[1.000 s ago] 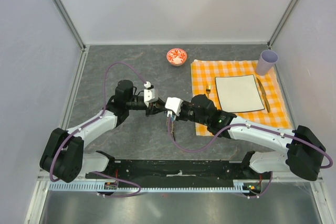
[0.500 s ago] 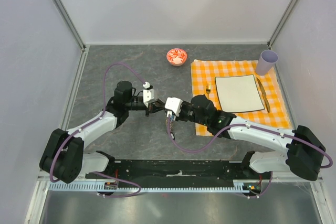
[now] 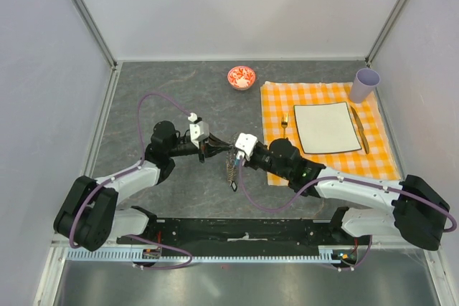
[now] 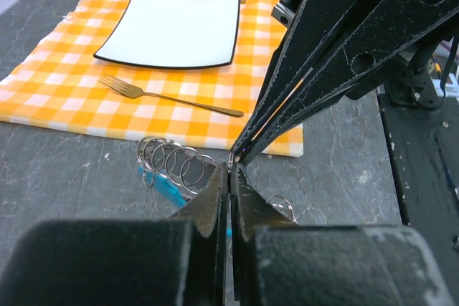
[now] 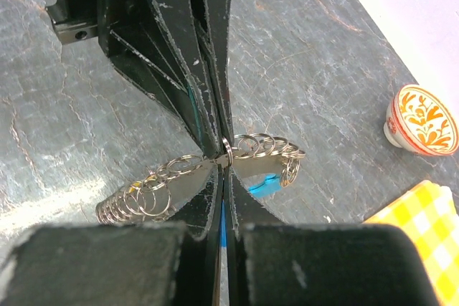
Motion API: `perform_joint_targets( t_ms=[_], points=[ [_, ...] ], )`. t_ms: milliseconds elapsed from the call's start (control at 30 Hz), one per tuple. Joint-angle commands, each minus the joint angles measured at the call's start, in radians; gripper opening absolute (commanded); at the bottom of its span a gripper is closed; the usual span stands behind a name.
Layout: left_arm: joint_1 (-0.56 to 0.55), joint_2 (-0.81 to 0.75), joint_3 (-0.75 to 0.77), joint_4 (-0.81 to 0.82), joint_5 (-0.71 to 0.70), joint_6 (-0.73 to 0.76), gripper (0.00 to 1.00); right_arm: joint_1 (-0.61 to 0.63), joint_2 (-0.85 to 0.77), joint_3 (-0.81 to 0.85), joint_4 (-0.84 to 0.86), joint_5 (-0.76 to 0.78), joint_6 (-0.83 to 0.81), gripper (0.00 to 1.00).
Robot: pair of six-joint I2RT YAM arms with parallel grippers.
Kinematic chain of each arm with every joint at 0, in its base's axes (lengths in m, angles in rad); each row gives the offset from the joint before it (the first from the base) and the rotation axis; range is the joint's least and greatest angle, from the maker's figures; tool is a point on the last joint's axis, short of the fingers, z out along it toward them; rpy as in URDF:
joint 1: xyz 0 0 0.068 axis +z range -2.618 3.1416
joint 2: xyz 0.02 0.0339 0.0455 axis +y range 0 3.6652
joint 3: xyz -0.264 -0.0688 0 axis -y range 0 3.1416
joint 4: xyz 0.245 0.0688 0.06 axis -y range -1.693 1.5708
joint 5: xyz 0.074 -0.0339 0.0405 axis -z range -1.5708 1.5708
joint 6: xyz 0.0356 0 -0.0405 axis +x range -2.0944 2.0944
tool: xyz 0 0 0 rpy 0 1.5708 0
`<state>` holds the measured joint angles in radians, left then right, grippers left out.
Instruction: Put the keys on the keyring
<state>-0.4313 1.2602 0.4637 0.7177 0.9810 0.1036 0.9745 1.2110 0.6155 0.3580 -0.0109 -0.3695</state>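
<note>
- My left gripper and right gripper met tip to tip above the dark grey stone-patterned table.
- Both jaws were pinched tight on the thin grey wire keyring with its light-blue strip.
- Small silvery metal rings hung bunched below.

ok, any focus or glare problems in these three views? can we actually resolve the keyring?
Top external: even light, soft shadows, no glare, but the keyring is tiny, barely resolved. Left wrist: the left gripper blurs into a dark mass near the lens; fork and plate sharp. Right wrist: right gripper likewise blurred close up; keyring and bowl crisp.
</note>
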Motion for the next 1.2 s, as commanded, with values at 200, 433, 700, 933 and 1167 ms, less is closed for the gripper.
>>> perform_joint_targets(
  t_ms=[200, 433, 700, 933, 1167],
  points=[
    [0.026, 0.079, -0.076, 0.514, -0.091, -0.310, 0.02, -0.013, 0.084, -0.079, 0.240, -0.023, 0.208, 0.06],
    [0.026, 0.111, -0.105, 0.651, -0.119, -0.369, 0.02, -0.013, 0.114, -0.097, 0.329, -0.119, 0.305, 0.12],
    [0.025, 0.082, -0.112, 0.614, -0.151, -0.346, 0.02, -0.019, 0.078, -0.097, 0.251, -0.124, 0.310, 0.20],
    [0.026, 0.070, -0.120, 0.631, -0.143, -0.346, 0.02, -0.063, -0.005, -0.066, 0.136, -0.087, 0.273, 0.24],
    [0.026, 0.077, -0.120, 0.649, -0.117, -0.350, 0.02, -0.184, -0.090, -0.062, 0.134, -0.226, 0.314, 0.29]
  ],
)
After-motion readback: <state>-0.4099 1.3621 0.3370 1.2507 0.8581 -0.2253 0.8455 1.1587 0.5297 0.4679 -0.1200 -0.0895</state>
